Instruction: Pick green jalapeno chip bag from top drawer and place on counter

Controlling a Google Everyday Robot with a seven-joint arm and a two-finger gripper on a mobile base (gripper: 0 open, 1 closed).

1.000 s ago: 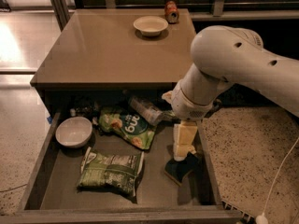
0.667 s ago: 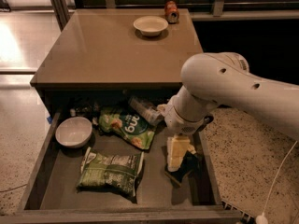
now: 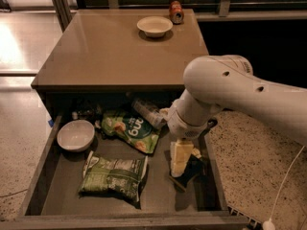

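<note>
From the one camera view we look down on the cabinet with its drawer (image 3: 42, 176) pulled fully out toward us. The chip bag (image 3: 114, 176) lies flat on the drawer bottom, near the front and a little left of the middle in the view, crinkled, with its pale band of lettering facing up. Nothing touches it.

Behind it, toward the cabinet, lies a brighter green bag (image 3: 130, 130) with big white letters, tilted. A white bowl (image 3: 76, 135) sits in the drawer's back left corner, just beside that brighter bag. Something clear and crumpled (image 3: 148, 111), perhaps a plastic bottle, lies at the shadowed back of the drawer (we cannot make it out well).

The white arm (image 3: 230, 90) comes in from the right of the view and bends down over the drawer's right side. The gripper (image 3: 182, 169) points down inside the drawer, low over the bottom by the right wall. It is apart from the chip bag, with bare drawer floor between them. Whether it is spread or pressed together we cannot tell, and we see nothing held in it.

The counter (image 3: 115, 51) carries a second bowl (image 3: 154, 26) near its back edge and a can (image 3: 176, 12) just behind that bowl, at the back right corner.
</note>
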